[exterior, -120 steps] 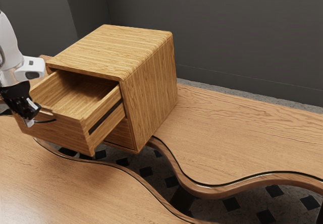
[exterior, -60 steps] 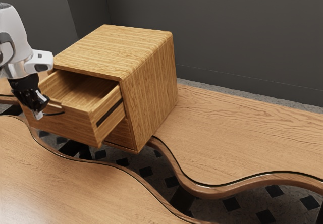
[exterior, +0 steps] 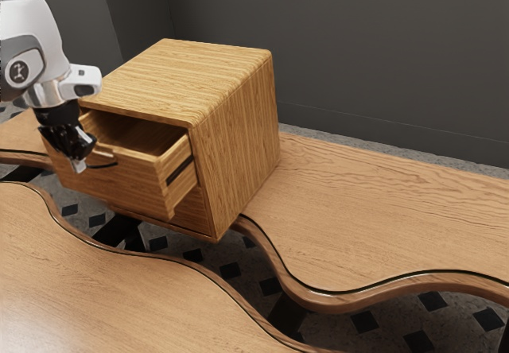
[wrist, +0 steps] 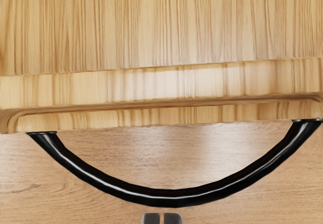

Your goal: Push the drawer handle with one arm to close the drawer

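And here's the black two-finger gripper [wrist: 162,218], fingertips drawn together with barely a slit between them, gripping nothing! It sits at the outer side of the curved black handle [wrist: 171,199], right by the bow's middle, presumably so the push runs straight; actual contact is hard to call. The light wooden drawer [exterior: 119,183] stands partly out of its boxy wooden cabinet [exterior: 237,142] on the wooden desk [exterior: 382,202], wanting more push inward.
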`<action>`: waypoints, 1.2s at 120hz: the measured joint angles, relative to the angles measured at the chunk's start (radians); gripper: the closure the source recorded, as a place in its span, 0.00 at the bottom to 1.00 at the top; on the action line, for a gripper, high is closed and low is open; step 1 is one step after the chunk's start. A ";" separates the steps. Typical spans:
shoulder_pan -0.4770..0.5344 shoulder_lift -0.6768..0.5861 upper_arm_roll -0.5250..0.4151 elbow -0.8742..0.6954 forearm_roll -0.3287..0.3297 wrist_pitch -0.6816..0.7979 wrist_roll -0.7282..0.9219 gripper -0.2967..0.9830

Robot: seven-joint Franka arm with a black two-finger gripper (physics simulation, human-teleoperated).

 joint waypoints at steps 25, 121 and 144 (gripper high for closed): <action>0.001 0.068 0.000 0.060 -0.005 0.001 0.001 0.85; -0.003 0.276 -0.018 0.279 -0.029 0.000 0.005 0.85; -0.007 0.295 -0.020 0.304 -0.033 0.000 0.006 0.85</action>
